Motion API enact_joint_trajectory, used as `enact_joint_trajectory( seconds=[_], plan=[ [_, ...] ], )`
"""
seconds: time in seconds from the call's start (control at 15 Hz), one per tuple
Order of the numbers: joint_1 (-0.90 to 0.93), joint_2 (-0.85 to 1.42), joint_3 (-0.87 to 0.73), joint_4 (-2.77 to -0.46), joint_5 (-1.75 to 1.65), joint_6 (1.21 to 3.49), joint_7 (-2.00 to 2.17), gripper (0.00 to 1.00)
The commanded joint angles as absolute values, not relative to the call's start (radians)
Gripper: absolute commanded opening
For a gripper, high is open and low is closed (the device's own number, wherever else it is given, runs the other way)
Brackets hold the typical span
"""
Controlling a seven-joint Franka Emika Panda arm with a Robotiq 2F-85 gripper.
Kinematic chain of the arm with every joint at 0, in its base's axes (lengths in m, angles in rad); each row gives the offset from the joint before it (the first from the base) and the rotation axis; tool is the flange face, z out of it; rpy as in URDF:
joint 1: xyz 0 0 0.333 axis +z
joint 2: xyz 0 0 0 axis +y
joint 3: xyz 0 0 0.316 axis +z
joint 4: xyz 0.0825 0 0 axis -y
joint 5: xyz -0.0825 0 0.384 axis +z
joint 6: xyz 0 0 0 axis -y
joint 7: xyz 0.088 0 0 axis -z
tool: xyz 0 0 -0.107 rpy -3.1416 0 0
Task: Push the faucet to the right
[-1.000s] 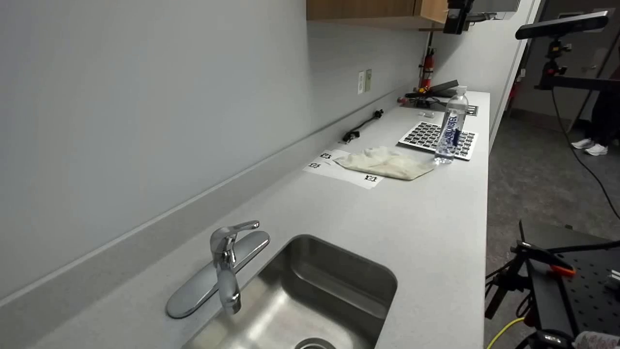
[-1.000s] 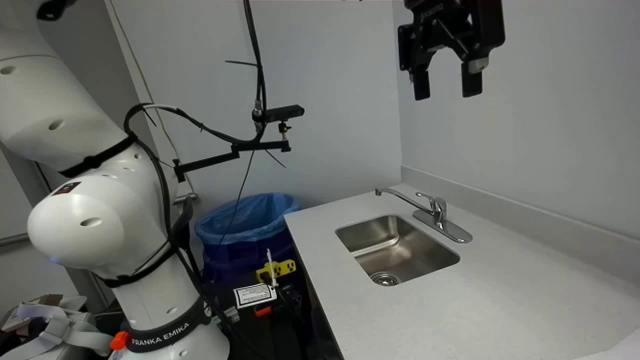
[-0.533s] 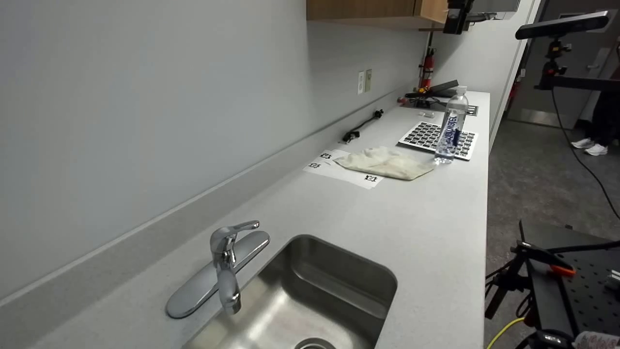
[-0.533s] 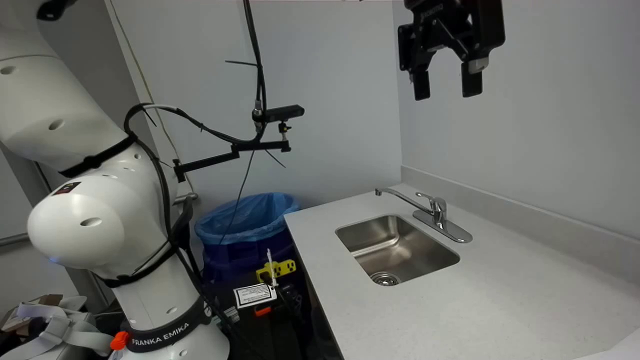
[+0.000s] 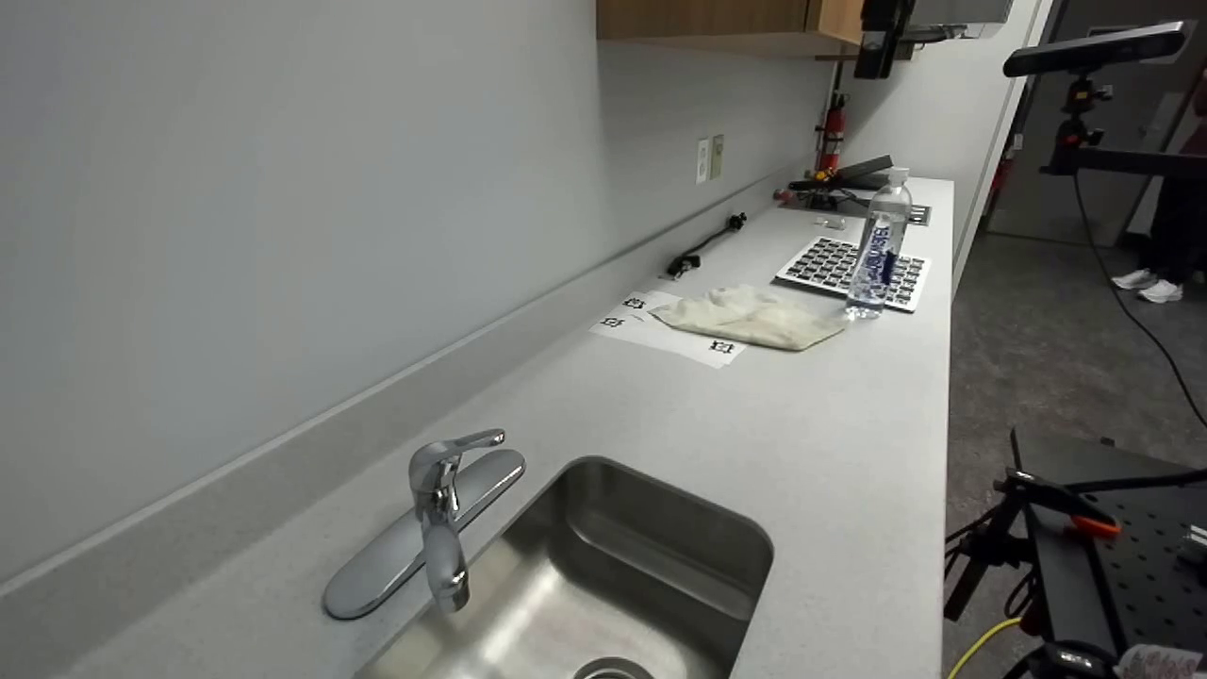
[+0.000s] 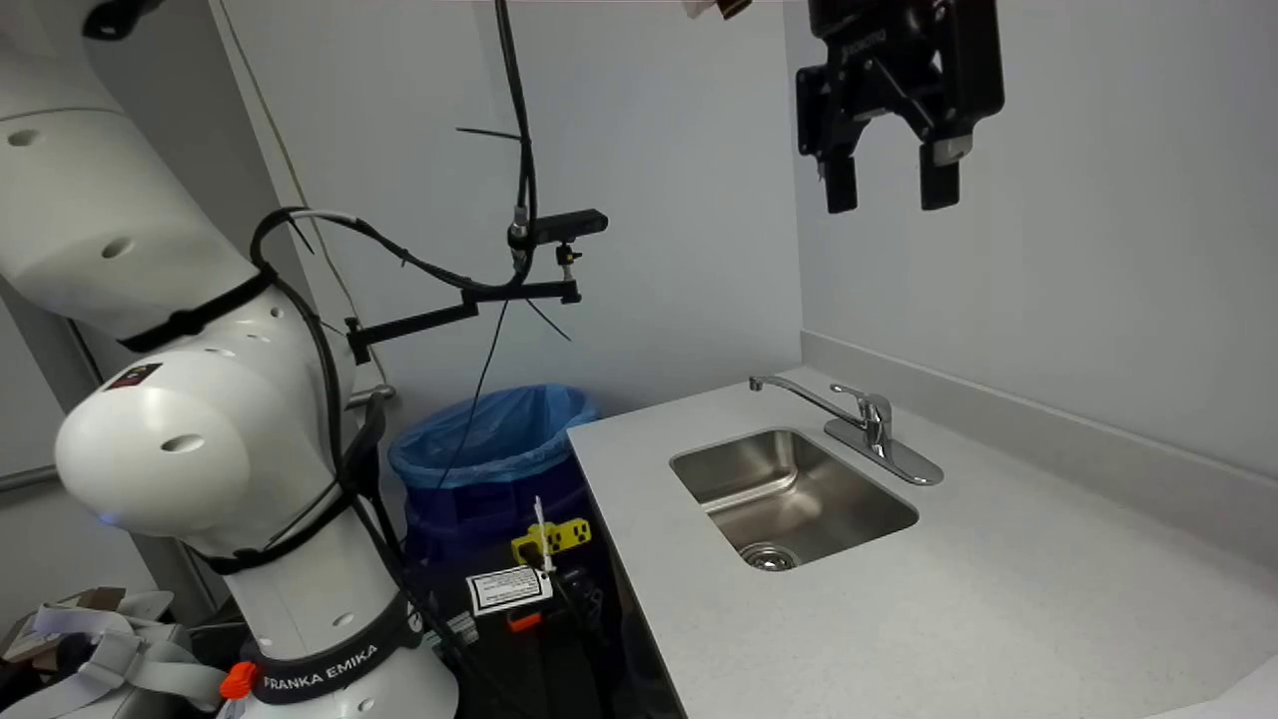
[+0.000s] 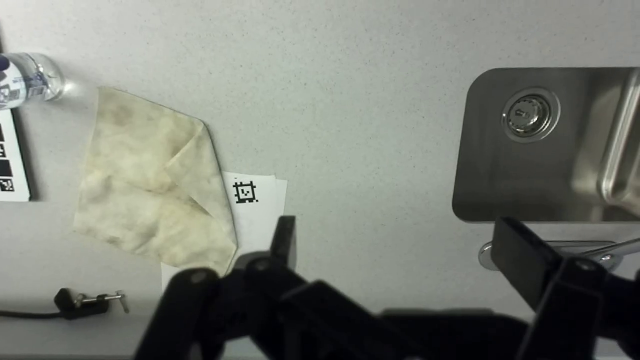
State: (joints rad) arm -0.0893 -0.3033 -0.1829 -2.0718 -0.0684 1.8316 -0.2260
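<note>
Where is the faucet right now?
In an exterior view, the faucet stands right of centre on the counter, between the sink and the wall.

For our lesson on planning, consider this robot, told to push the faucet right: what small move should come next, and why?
Probably lower the gripper toward the chrome faucet: in an exterior view the gripper hangs open, high above the countertop and touching nothing, so it cannot push from here.
</note>
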Motion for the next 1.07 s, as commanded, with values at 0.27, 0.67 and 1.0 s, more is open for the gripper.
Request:
enact_joint_trajectory(
  seconds=[0.27,0.67,1.0],
  plan=[
    [-0.049,-0.205,-0.131,-2.064,0.039,1.939,-0.247,1.00],
    [-0.003,-0.174,-0.059,-2.106,0.105,2.073,-0.252,1.00],
    [0.038,-0.165,-0.010,-2.159,0.119,2.170,-0.262,1.00]
  ],
)
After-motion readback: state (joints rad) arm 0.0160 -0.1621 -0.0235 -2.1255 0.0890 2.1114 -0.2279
